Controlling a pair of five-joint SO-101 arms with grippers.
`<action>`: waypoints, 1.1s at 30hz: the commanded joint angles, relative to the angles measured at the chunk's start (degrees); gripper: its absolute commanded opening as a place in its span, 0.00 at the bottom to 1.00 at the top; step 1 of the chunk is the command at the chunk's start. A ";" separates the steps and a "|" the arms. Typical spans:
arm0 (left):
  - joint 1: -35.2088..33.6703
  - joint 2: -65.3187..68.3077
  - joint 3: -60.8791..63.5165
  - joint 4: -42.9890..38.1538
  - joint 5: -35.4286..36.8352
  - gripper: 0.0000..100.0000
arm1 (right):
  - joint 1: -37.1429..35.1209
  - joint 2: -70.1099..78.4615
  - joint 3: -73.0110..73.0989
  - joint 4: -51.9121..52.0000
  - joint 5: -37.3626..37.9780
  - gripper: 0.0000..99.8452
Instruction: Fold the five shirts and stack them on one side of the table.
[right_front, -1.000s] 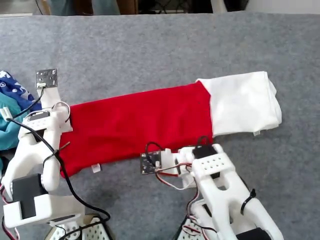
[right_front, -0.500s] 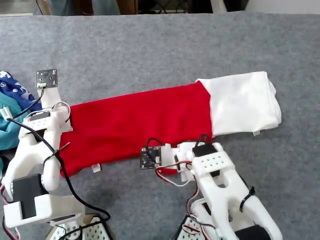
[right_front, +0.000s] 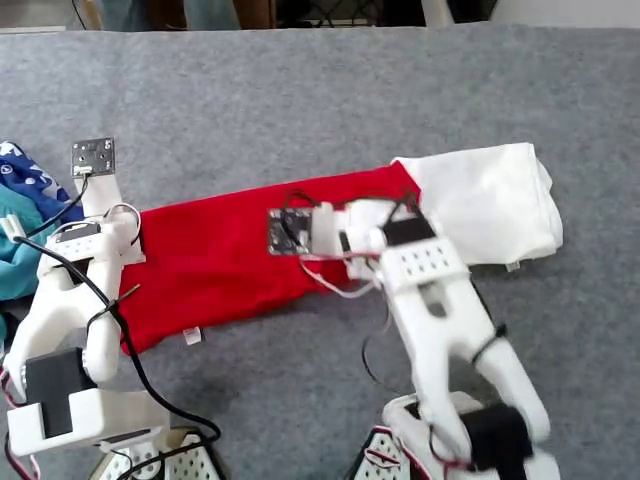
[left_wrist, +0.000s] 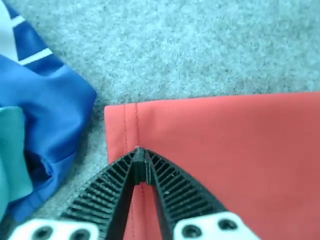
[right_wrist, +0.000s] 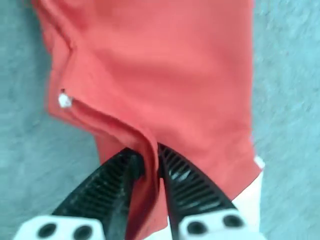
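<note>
A red shirt (right_front: 220, 260) lies stretched across the table's middle, with its right end meeting a folded white shirt (right_front: 485, 205). My left gripper (left_wrist: 140, 156) is shut on the red shirt (left_wrist: 225, 140) at the hemmed corner of its left end, low on the table (right_front: 132, 248). My right gripper (right_wrist: 148, 161) is shut on a bunched fold of the red shirt (right_wrist: 165, 75), holding the near edge up over the shirt's right half. In the high view the right gripper (right_front: 355, 250) hangs above the red cloth beside the white shirt.
A blue patterned shirt (right_front: 25, 180) and a teal one (right_front: 12, 262) lie crumpled at the table's left edge, close to the left arm; the blue shirt (left_wrist: 47, 100) is beside the red hem. Grey cloth covers the table (right_front: 320, 100).
My right gripper has risen from the red shirt's near edge and moved away from me over the shirt, pulling that edge with it. The left arm has stayed put.
</note>
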 joint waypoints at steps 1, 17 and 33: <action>-0.31 -1.93 -2.33 0.18 0.18 0.03 | -0.97 7.96 -10.86 -0.09 0.79 0.02; -0.31 -1.93 -2.33 0.09 0.18 0.03 | -3.52 19.03 -20.79 0.70 0.53 0.35; -0.92 -2.46 -2.15 0.53 1.93 0.03 | 4.84 4.00 -20.44 20.48 -18.11 0.01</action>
